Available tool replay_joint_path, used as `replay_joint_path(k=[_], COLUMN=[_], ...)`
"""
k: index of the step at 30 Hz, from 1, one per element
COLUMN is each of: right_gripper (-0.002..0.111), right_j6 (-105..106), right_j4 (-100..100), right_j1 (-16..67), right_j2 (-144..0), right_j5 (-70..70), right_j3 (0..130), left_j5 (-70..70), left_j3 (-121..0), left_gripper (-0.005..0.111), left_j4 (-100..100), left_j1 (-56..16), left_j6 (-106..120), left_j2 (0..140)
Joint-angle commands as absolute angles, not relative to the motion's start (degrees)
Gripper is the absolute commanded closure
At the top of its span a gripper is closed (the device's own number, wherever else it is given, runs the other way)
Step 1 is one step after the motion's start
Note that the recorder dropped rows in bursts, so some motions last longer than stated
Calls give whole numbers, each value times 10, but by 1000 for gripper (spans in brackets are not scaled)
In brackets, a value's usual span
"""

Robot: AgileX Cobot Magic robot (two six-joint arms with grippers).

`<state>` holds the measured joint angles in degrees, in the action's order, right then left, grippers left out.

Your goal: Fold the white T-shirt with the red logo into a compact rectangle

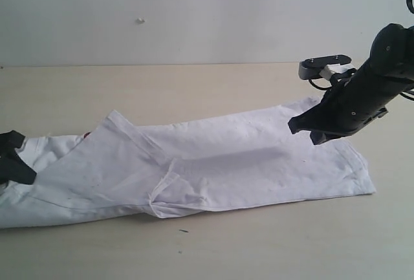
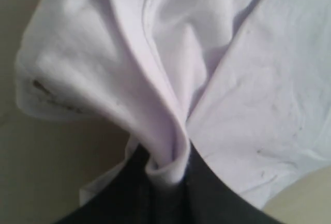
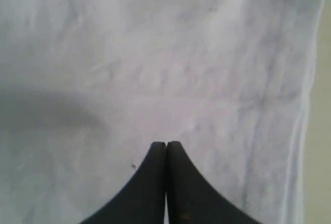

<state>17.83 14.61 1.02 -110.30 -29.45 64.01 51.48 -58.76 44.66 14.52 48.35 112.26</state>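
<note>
The white T-shirt (image 1: 213, 163) lies folded lengthwise into a long band across the table, its plain side up. Only a tiny red sliver of the red logo (image 1: 87, 135) peeks out near the left end. My left gripper (image 1: 14, 157) at the far left edge is shut on a bunched fold of the white T-shirt (image 2: 168, 169). My right gripper (image 1: 304, 128) hovers just above the shirt's right part, its fingers pressed together with nothing between them; in the right wrist view the fingertips (image 3: 166, 144) point at flat white cloth (image 3: 155, 69).
The tan table (image 1: 194, 92) stretches behind and in front of the shirt. A pale wall (image 1: 194, 8) closes the back. The shirt's hem edge (image 1: 362, 170) lies near the right side.
</note>
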Motion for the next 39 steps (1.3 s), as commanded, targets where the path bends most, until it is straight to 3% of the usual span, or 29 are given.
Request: replay_joint_path(k=[1,10,20,23,27,30,34,39], right_gripper=[108,108,108,108,108,108,108,108], right_j6=[183,183,171,104,-188,-260,-260,-256], right_j4=[148,165,102,36,-207,-339,-331,-287], right_j1=[10,10,9,9,-12,-17,-17,-16], right_j2=[-1100,-1100,-1100,-1100,-1100,-1100,-1100,-1100], right_j5=[-296,-295,-272,-260,-283,-349,-346,-343], right_j3=[644,644,644,644,644,644,644,644], left_j5=[509,527,683,685,652,544,399,318], left_j3=[-610,-640,-670,-670,-673,-673,-679,-738], left_gripper=[107,107,107,107,107,107,107,107], left_j4=[377,361,618,648,699,741,763,794], left_j1=[172,222,182,138,25,-69,-171,-265], left_j6=[426,374,452,464,471,477,477,477], left_j2=[1099,1050,997,982,972,973,981,1038])
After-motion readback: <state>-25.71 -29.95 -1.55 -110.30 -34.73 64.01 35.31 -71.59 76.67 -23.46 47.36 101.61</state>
